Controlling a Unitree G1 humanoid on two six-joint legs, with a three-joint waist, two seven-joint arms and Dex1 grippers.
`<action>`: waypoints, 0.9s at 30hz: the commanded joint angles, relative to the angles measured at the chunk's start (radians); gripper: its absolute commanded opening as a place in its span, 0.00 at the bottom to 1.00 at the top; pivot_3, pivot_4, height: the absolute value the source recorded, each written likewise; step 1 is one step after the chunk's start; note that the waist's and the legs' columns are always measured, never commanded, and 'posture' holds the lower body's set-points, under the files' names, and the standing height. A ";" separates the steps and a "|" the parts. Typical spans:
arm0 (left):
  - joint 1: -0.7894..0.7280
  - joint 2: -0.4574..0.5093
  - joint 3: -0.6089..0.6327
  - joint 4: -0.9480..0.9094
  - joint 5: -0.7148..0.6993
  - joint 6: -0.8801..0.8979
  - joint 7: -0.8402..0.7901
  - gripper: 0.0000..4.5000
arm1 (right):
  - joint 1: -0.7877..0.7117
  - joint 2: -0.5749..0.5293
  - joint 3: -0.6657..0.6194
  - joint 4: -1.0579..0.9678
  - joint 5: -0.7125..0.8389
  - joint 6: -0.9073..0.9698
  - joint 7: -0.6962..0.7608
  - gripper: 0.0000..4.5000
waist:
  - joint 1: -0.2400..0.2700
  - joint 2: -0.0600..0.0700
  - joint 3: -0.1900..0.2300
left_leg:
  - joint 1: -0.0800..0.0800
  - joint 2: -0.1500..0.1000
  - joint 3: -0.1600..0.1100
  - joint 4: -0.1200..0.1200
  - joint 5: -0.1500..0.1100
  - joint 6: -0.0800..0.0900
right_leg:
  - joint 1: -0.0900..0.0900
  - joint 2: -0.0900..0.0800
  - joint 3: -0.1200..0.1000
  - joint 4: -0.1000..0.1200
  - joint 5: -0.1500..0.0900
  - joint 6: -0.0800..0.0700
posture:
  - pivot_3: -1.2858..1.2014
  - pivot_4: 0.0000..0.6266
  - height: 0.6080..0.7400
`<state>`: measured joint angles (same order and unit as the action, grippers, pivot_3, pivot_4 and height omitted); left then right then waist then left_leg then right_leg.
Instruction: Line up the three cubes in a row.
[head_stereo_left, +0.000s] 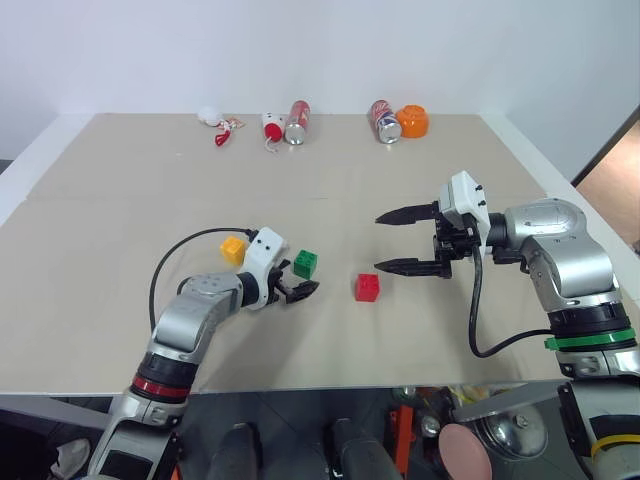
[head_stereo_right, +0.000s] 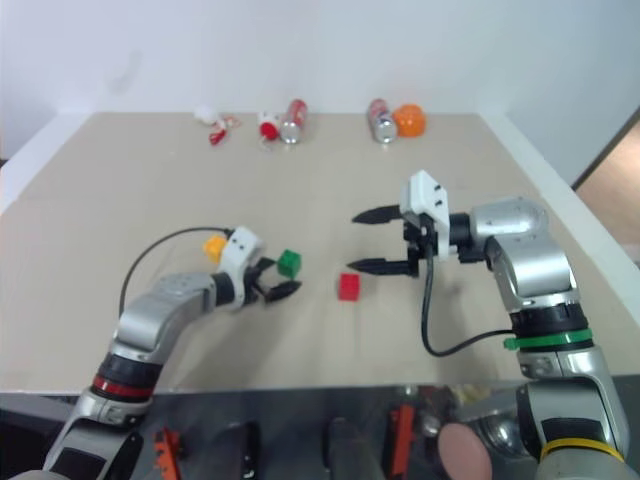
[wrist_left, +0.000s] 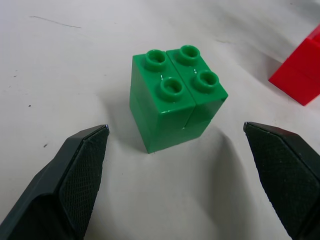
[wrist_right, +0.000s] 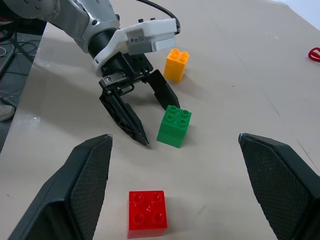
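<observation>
Three studded cubes stand on the tan table (head_stereo_left: 120, 200). The yellow-orange cube (head_stereo_left: 233, 249) is at the left, the green cube (head_stereo_left: 306, 264) in the middle and the red cube (head_stereo_left: 367, 287) at the right, slightly nearer. My left gripper (head_stereo_left: 300, 278) is open and low on the table. The green cube (wrist_left: 172, 100) stands upright just past its fingertips, centred in the gap and touched by neither finger. My right gripper (head_stereo_left: 379, 241) hovers open above the table to the right of the red cube (wrist_right: 147, 213), pointing left with nothing in it.
Along the far edge lie two red soda cans (head_stereo_left: 297, 122) (head_stereo_left: 384, 121), a round orange object (head_stereo_left: 412, 121), a white ball (head_stereo_left: 208, 115) and a small red-and-white item (head_stereo_left: 270, 127). A black cable (head_stereo_left: 175, 255) loops off my left wrist over the table.
</observation>
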<state>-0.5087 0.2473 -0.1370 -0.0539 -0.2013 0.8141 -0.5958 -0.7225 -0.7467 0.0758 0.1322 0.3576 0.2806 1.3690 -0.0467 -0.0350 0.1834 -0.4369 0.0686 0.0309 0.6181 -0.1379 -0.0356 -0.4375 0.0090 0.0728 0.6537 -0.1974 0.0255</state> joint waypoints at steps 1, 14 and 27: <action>-0.020 -0.021 0.015 0.021 -0.007 0.012 0.041 0.99 | -0.013 -0.011 -0.027 -0.019 0.009 -0.009 -0.001 0.93 | 0.000 0.000 0.000 | 0.000 -0.003 -0.003 0.000 0.000 0.000 | 0.000 0.000 0.000 0.000 0.000 0.000 | 0.52 0.24 1.00; -0.067 -0.033 0.015 0.034 -0.009 0.007 0.083 0.99 | 0.017 -0.069 -0.026 0.060 -0.017 -0.023 0.055 0.93 | -0.001 0.000 0.000 | 0.000 -0.008 -0.008 0.000 0.001 0.001 | 0.000 -0.001 0.002 0.000 0.001 0.001 | 0.52 0.24 1.00; -0.054 -0.016 0.010 -0.003 -0.028 0.031 0.068 0.58 | 0.015 -0.074 -0.037 0.103 -0.013 -0.019 0.046 0.93 | -0.001 0.000 0.000 | -0.001 -0.008 -0.009 0.000 0.001 0.002 | 0.000 -0.001 0.002 0.000 0.001 0.001 | 0.52 0.24 1.00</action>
<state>-0.5505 0.2216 -0.1304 -0.0178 -0.2163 0.8402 -0.5191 -0.6968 -0.8058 0.0726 0.2516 0.3377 0.2683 1.4148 -0.0476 -0.0350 0.1834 -0.4375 0.0602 0.0223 0.6180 -0.1366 -0.0336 -0.4378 0.0081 0.0753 0.6534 -0.1961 0.0268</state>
